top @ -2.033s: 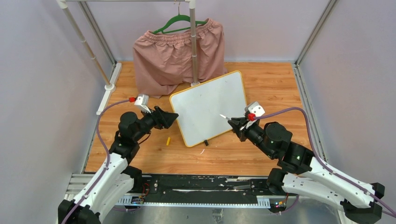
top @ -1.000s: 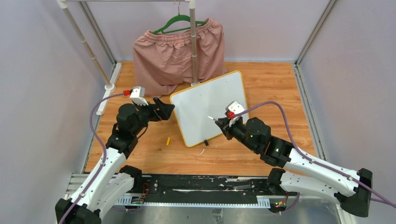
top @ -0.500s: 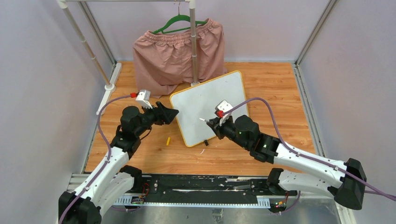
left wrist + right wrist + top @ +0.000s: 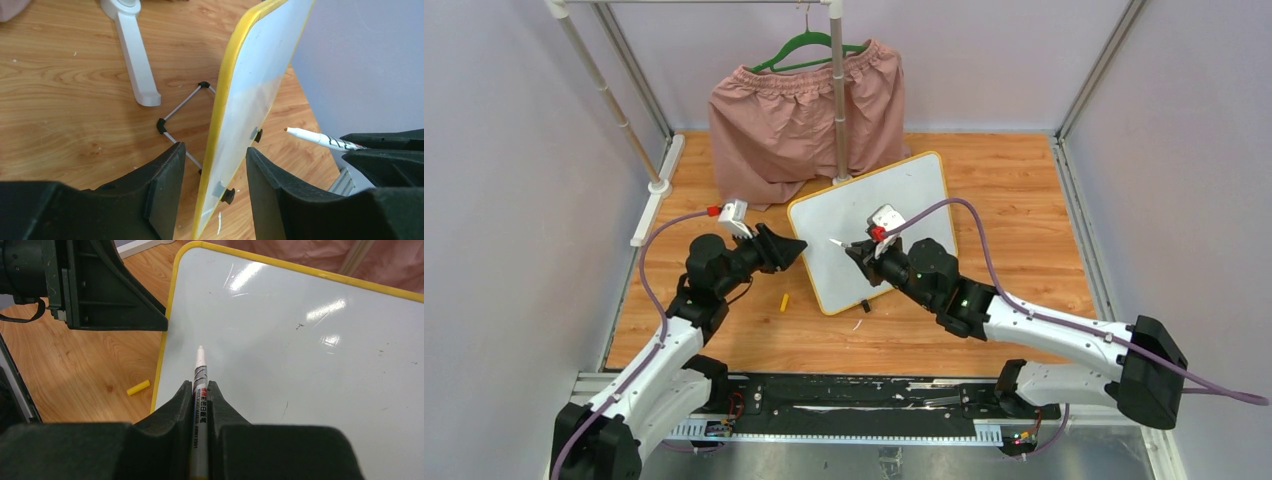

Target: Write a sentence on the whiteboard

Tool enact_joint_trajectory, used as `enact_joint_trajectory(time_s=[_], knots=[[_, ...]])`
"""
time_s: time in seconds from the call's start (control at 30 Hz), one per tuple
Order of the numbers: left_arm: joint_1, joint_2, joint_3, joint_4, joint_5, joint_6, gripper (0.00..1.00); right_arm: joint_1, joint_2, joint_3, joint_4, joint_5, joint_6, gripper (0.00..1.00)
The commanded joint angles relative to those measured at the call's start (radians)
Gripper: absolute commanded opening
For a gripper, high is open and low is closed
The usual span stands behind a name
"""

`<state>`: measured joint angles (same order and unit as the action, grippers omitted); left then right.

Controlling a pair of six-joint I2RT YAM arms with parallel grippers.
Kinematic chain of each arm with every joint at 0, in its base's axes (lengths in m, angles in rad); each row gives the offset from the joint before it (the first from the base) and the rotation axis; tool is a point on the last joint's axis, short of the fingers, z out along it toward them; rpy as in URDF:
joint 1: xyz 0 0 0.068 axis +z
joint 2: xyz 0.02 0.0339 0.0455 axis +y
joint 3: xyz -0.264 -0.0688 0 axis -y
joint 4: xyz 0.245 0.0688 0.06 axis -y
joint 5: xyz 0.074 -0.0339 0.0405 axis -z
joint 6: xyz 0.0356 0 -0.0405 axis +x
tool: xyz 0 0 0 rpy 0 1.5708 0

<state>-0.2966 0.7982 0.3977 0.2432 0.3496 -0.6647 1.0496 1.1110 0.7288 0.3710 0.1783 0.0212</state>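
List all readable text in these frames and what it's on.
marker: dark print runs along the barrel, too small and blurred to quote.
whiteboard: no writing on it yet, only a few stray specks and glare.
Nothing else in any view carries a word, number or label.

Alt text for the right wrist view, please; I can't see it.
The right pincer is shut on a marker, tip aimed at the blank whiteboard near its yellow left edge. The left pincer sits at that edge; a small yellow piece lies on the wooden table.
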Motion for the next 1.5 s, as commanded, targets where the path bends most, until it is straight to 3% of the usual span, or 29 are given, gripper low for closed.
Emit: enact_joint_trajectory(time_s=[0.0,0.3,0.8,1.47], knots=[[0.002,0.012,-0.008,0.078,0.032,-0.017,0.51,0.019,0.036,0.066,0.072,0.012,-0.037,0.00],[0.002,0.045,-0.017,0.123,0.042,-0.032,0.45,0.022,0.104,0.114,0.095,0.029,-0.050,0.00],[0.002,0.072,-0.026,0.137,0.042,-0.022,0.21,0.023,0.149,0.159,0.094,0.069,-0.052,0.00],[0.002,0.067,-0.042,0.137,0.042,-0.017,0.04,0.023,0.190,0.193,0.069,0.116,-0.060,0.00]])
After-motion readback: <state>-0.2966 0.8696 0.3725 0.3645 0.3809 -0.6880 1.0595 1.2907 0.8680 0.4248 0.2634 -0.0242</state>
